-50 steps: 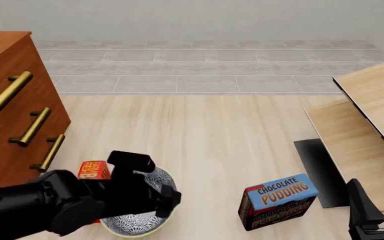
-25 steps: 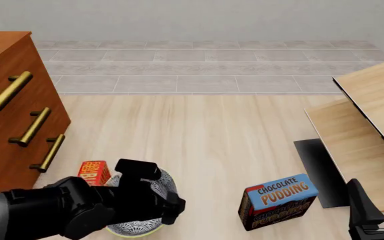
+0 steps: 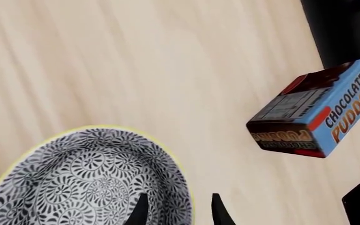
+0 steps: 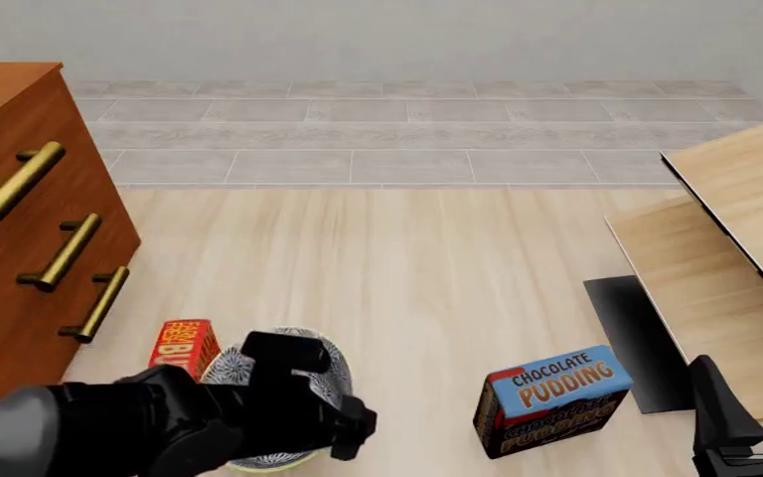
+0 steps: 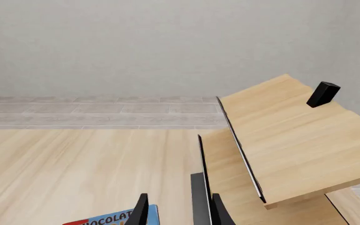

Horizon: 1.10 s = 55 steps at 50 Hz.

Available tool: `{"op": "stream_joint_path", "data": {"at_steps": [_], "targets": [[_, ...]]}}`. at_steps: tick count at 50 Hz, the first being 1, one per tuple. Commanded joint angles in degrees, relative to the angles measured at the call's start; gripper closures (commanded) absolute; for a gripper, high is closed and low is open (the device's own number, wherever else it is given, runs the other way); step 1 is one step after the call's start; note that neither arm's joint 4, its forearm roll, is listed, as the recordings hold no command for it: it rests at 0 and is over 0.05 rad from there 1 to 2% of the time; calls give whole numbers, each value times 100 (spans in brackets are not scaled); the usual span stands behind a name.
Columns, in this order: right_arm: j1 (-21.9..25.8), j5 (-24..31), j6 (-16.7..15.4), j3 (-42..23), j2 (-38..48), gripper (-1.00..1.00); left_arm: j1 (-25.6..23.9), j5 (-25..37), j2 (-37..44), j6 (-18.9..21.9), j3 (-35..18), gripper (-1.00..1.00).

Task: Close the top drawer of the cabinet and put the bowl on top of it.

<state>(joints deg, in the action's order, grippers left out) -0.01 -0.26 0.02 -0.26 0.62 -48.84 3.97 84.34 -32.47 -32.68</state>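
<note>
The bowl [image 3: 86, 187], grey-and-white patterned with a pale yellow rim, stands on the wooden floor near the front; in the front view the bowl [image 4: 223, 370] is mostly covered by my left arm. My left gripper [image 3: 178, 213] is open, one finger inside the bowl's right rim and one outside it. The reddish-brown cabinet [image 4: 17, 288] stands at the far left, and the top drawer [image 4: 11, 181] shows its brass bar handle; its front looks level with the two below. My right gripper [image 5: 178, 213] is open and holds nothing, low at the right [image 4: 753, 427].
A red box [image 4: 183, 345] lies just left of the bowl. A blue chocolate pudding box [image 4: 551, 397] stands right of it. A pale wooden shelf unit [image 4: 739, 229] on a black base [image 4: 634, 338] fills the right side.
My left arm has slid toward the near edge and slightly right, uncovering the bowl's far side and the red box. The right arm has stayed still.
</note>
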Motion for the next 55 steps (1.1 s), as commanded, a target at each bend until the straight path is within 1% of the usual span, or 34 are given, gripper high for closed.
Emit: {"op": "stream_joint_path", "data": {"at_steps": [1,22,35,36,43,55], "targets": [[1,5,0,5,-12,-100,-21,-180,168,-73,61,-100],[0,5,0,5,-11,-100,-71,-497,458,-217,174,-100],[0,5,1,5,-12,-100,-104,-483,502,-224,123,-100],[0,5,0,5,-12,-100,-114,-489,502,-241,128,100],[1,5,1,5,-12,-100,-110,-520,523,-216,113,100],[-1,5,0,5,-12,-100,-247,-229,290,-175,-157,100]]}}
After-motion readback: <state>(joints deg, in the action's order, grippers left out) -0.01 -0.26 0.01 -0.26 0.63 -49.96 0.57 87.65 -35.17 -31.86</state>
